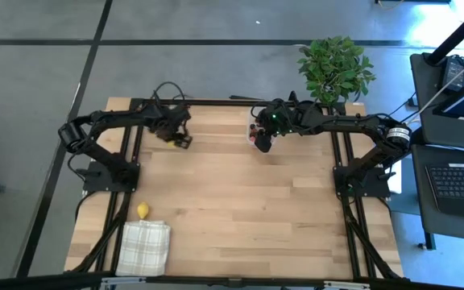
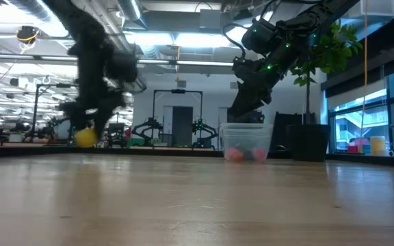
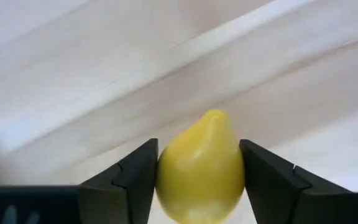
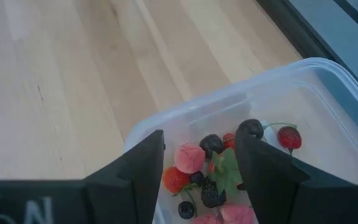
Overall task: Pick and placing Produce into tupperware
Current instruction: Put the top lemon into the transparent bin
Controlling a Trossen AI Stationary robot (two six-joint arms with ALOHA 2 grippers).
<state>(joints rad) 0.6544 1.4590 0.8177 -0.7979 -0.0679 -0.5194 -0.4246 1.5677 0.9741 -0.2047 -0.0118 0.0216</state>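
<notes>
My left gripper [image 1: 183, 138] is near the table's far left and is shut on a small yellow lemon [image 3: 199, 168], which shows as a yellow blob [image 2: 85, 137] in the low view. The clear tupperware [image 4: 303, 99] stands on its base near the far edge, right of centre [image 2: 246, 142]. Inside it lie several red strawberry-like and dark berry-like pieces [image 4: 204, 163]. My right gripper [image 4: 199, 168] hovers open just above the box [image 1: 260, 138], its fingers over the fruit. I cannot tell whether it touches the box. My left gripper pinches the lemon between its two fingers across its widest part [image 3: 166, 177]. The lemon's pointed end [image 3: 213, 117] sticks out past the fingertips. In the low view the lemon hangs below the arm, lifted clear of the table.
A second small yellow fruit [image 1: 142, 211] lies near the table's near left, beside a white checked cloth [image 1: 145, 246]. A green leafy plant [image 1: 335, 68] in a dark pot [image 2: 308, 142] stands by the far right corner, close behind the tupperware. Bare wood fills the table's middle [image 1: 240, 201].
</notes>
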